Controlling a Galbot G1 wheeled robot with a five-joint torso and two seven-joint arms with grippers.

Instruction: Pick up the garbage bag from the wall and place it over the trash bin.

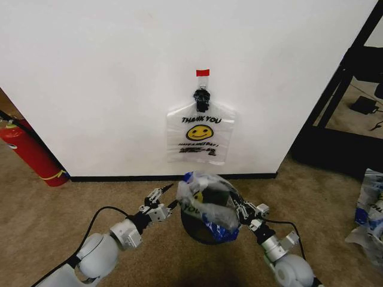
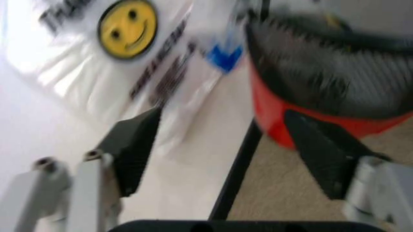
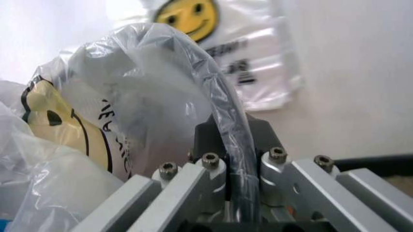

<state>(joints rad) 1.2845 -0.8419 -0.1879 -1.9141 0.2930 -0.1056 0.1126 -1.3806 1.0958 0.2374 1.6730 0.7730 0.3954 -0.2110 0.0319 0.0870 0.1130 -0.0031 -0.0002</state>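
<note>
A garbage bag (image 1: 206,194) with a yellow smiley face and blue patches lies crumpled over the top of the trash bin (image 1: 200,232), a black mesh basket on the carpet. A second, similar bag (image 1: 200,134) hangs flat on the white wall behind it. My right gripper (image 1: 240,209) is at the bin's right side. In the right wrist view, it (image 3: 235,140) is shut on the bag film (image 3: 129,96) and the dark bin rim (image 3: 229,121). My left gripper (image 1: 172,204) is beside the bin's left side and stands open (image 2: 223,118), holding nothing, with the bin's red base (image 2: 322,128) ahead.
A red fire extinguisher (image 1: 30,152) leans by the wall at left. A black clip (image 1: 201,98) under red tape holds the wall bag. A black shelf frame (image 1: 347,78) stands at right, and more plastic bags (image 1: 368,209) lie on the carpet at far right.
</note>
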